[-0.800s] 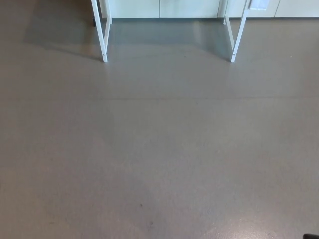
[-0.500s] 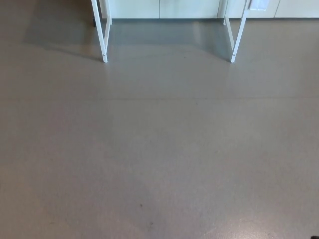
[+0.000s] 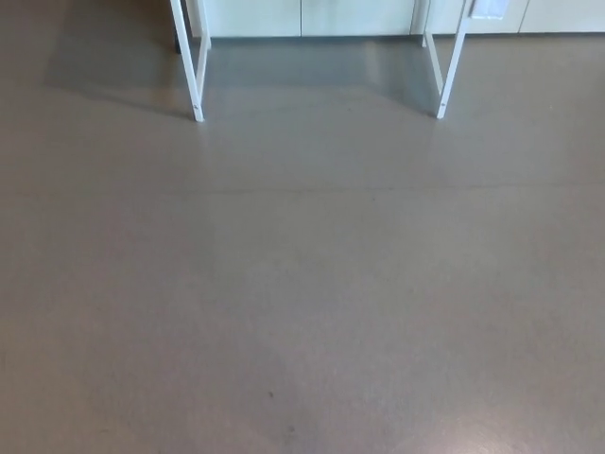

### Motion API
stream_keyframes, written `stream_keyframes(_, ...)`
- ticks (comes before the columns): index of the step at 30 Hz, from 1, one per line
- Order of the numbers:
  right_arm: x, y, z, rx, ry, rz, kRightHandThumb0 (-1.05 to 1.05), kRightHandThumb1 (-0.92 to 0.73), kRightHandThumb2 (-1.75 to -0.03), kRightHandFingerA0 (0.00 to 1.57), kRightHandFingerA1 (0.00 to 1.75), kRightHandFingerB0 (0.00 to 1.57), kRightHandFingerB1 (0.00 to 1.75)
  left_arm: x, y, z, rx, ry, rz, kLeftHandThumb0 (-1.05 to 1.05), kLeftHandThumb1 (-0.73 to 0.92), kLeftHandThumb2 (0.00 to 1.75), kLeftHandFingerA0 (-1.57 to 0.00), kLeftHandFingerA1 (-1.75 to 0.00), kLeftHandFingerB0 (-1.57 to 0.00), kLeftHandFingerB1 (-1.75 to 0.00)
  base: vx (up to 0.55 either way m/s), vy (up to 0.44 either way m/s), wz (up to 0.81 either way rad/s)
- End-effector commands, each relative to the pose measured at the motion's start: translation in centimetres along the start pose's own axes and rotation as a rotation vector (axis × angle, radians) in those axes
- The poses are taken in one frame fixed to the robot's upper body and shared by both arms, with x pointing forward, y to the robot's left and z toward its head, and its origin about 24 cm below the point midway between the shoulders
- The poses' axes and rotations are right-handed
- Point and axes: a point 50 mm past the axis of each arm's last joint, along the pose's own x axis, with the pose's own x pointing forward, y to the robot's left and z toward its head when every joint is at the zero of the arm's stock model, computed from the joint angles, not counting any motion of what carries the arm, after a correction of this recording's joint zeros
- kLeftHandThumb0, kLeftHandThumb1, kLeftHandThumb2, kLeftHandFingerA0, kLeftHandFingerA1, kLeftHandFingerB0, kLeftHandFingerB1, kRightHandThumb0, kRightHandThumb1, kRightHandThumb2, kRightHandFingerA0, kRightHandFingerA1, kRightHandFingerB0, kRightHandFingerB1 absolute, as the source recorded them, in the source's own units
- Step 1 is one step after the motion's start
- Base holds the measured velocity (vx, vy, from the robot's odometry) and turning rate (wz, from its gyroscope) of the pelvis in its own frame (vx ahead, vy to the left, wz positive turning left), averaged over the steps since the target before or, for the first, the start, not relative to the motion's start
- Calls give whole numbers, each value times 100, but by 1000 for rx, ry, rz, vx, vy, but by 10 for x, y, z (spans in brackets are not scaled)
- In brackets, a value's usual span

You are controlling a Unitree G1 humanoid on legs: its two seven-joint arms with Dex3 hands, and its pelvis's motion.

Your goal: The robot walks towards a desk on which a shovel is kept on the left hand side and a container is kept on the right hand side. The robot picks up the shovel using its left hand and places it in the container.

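Grey floor (image 3: 302,284) and two white desk legs (image 3: 189,66) show; neither robot hand is visible.

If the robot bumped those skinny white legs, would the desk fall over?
Probably not. The white legs look like stiff slanted frames with small feet planted on the smooth grey floor, so the desk might slide rather than tip. Its top is out of view, so its weight is unclear.
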Motion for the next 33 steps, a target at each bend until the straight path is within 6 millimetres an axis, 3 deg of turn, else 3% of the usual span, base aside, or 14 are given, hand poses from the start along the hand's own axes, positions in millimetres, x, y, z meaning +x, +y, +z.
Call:
stream_keyframes(1,-3,-3,4,-5,-37,-4,-30,-41,-52,78,52,58,46,-3,2,0,-7,4,-13,-23,60,59,-41,-40,-31,-34,-76,21,19)
stream_keyframes(5,-3,-3,2,9,-35,-4,-30,-39,-51,78,52,57,47,-4,0,-1,8,11,-1,-21,59,57,-40,-38,-31,-33,9,32,-1)
stream_keyframes(6,-3,-4,1,6,-34,-4,-32,-38,-51,79,52,58,46,-5,-1,-2,8,12,-1,-18,42,84,-30,-54,-17,-47,42,140,-7)
stream_keyframes(7,-3,-5,0,4,-34,-4,-32,-38,-51,79,52,58,46,-6,-2,-3,11,12,-1,-18,42,84,-30,-54,-17,-47,30,180,-15)
stream_keyframes(8,-4,-5,0,6,-33,-5,-32,-39,-51,77,52,57,46,-6,-2,-3,9,11,0,-20,60,57,-39,-38,-30,-33,126,231,-25)
stream_keyframes(10,-4,-5,0,4,-29,-11,-31,-39,-51,79,52,59,46,-8,-3,-4,3,3,10,-22,59,59,-41,-40,-30,-34,176,427,-7)
stream_keyframes(11,-4,-3,0,-28,-31,-32,-43,-30,-65,80,59,60,55,-9,-1,-4,-6,-1,16,-23,59,59,-40,-40,-30,-34,-67,407,-49)
stream_keyframes(12,-5,-2,0,-44,-27,-42,-43,-30,-65,80,59,60,55,-10,0,-4,-6,-2,15,-23,59,59,-40,-40,-30,-34,-83,392,0)
stream_keyframes(13,-7,0,0,-44,-22,-43,-40,-36,-52,89,50,64,46,-12,2,-5,1,0,19,-21,59,57,-40,-39,-31,-33,118,231,1)
stream_keyframes(19,-7,0,-2,-47,-31,-31,-43,-36,-52,89,51,63,47,-11,3,-2,10,-7,11,-24,62,60,-39,-40,-30,-34,140,126,4)
stream_keyframes(33,-6,0,-4,-60,-27,-33,-43,-37,-52,92,50,66,46,-11,4,-2,10,-3,16,-21,60,57,-40,-39,-31,-34,167,-183,7)
